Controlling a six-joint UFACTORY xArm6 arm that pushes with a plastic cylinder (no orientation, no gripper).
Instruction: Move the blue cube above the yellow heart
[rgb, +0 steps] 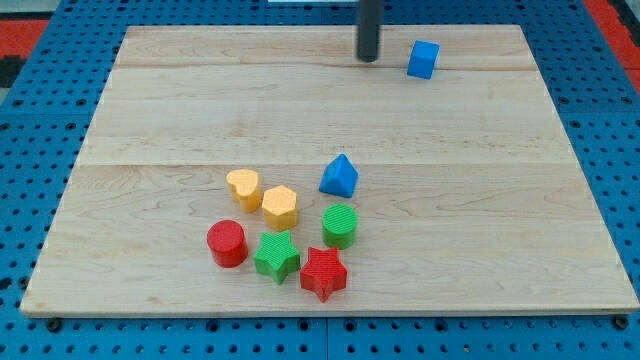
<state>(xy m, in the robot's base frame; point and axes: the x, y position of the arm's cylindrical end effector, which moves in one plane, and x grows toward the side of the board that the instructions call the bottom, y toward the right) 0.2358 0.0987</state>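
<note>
The blue cube (423, 59) sits near the view's top, right of centre, on the wooden board (200, 100). The yellow heart (243, 187) lies in the lower middle, at the left of a cluster of blocks. My tip (368, 57) is near the view's top, just left of the blue cube, with a small gap between them. The rod comes down from the top edge. The cube is far up and to the right of the heart.
A yellow hexagon (280, 206) touches the heart's right side. A blue triangular block (340, 176), a green cylinder (340, 226), a red cylinder (227, 243), a green star (277, 256) and a red star (323, 273) stand around them.
</note>
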